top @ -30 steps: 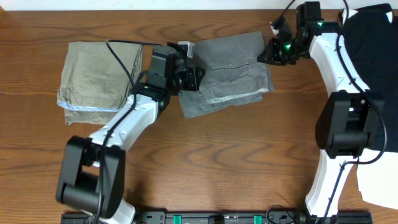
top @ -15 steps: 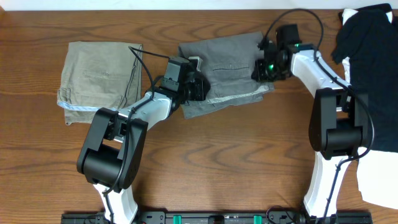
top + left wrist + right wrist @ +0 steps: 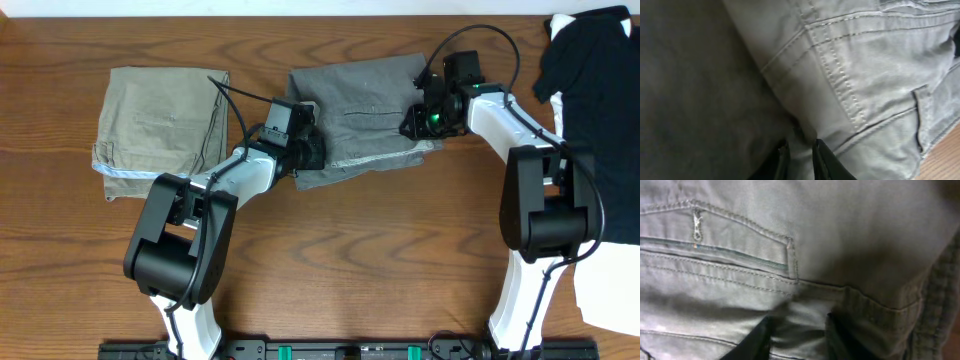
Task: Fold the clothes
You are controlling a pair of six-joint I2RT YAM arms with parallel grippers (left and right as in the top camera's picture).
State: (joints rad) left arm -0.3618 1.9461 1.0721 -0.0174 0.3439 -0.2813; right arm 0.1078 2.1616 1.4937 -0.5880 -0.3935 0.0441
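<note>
The grey shorts [image 3: 365, 100] lie folded on the table at top centre. My left gripper [image 3: 312, 152] sits at their lower left edge. In the left wrist view its jaws [image 3: 800, 156] stand close together with the grey shorts [image 3: 860, 70] below them. My right gripper [image 3: 415, 122] rests on the shorts' right edge. Its fingers [image 3: 799, 335] stand apart over the rumpled grey shorts [image 3: 740, 240] near a pocket seam. Folded olive-khaki shorts [image 3: 160, 115] lie at the left.
A black garment [image 3: 595, 100] is heaped at the right edge of the table, with a white garment [image 3: 612, 290] below it. Bare wood runs across the front half of the table.
My right gripper has moved down onto the grey shorts and its jaws have parted. The left gripper has shifted down at the shorts' edge and is still slightly open.
</note>
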